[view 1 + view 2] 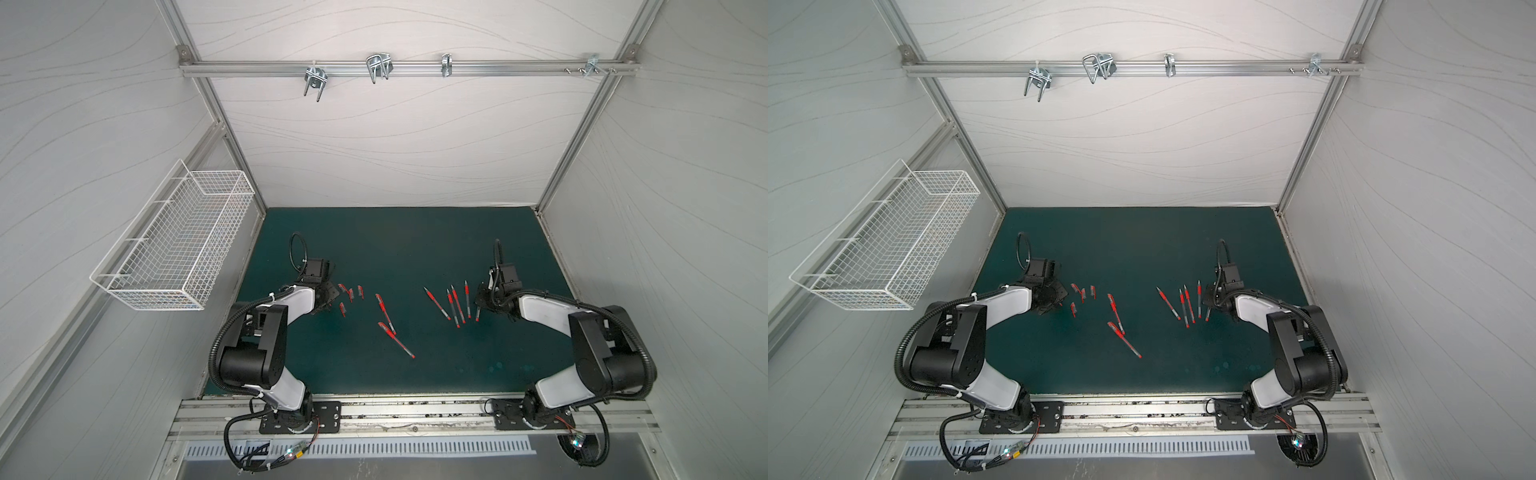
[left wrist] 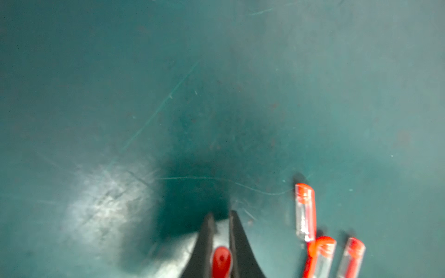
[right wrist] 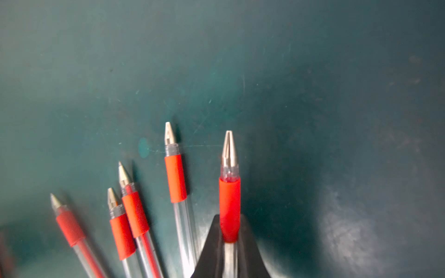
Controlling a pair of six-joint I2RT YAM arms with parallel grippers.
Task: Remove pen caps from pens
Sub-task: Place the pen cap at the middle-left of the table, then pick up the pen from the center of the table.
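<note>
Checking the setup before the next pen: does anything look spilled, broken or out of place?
Nothing stands out. Loose short red caps lie grouped near the left gripper; uncapped clear-barrelled pens fan beside the right gripper; two capped pens wait mid-mat, touching.

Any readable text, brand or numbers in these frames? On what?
None readable in any view.
pens: barrels clear, no print visible in the right wrist view.
caps: blurred in the left wrist view, no marking seen.
basket: empty in both top views, nothing to read.
</note>
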